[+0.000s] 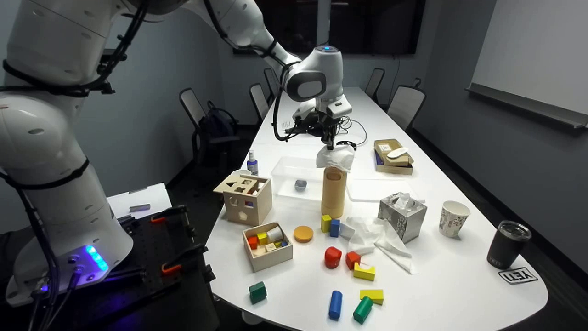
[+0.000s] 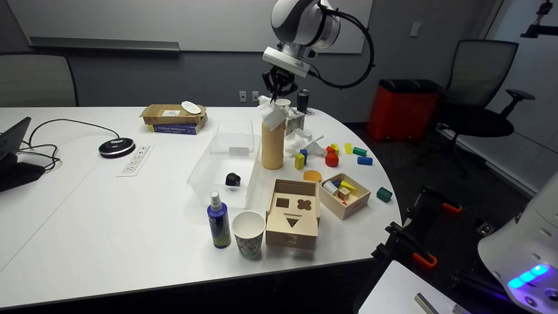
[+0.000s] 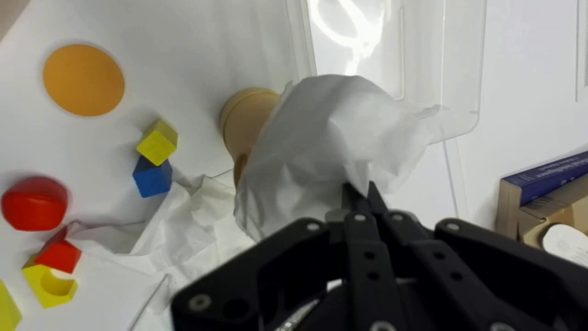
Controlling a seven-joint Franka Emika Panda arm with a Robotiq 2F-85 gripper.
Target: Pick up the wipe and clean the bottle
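Note:
My gripper (image 1: 330, 145) is shut on a crumpled white wipe (image 1: 336, 158), which hangs from the fingertips. The bottle (image 1: 333, 195) is tan, tall and upright on the table. The wipe drapes over the top of the bottle in both exterior views, and the gripper (image 2: 273, 98) is above it. In the wrist view the fingertips (image 3: 360, 187) pinch the wipe (image 3: 321, 138), which hides most of the bottle (image 3: 245, 119). Whether the wipe presses on the bottle or only hangs in front of it, I cannot tell. Another white wipe (image 1: 379, 239) lies spread on the table.
A clear plastic bin (image 2: 198, 181) stands beside the bottle. Yellow (image 1: 325, 223) and blue (image 1: 335, 227) blocks stand close to its base. A tissue box (image 1: 404, 219), shape-sorter box (image 2: 291, 235), small wooden tray (image 1: 271, 263), spray bottle (image 2: 219, 222) and paper cup (image 1: 452, 219) are around.

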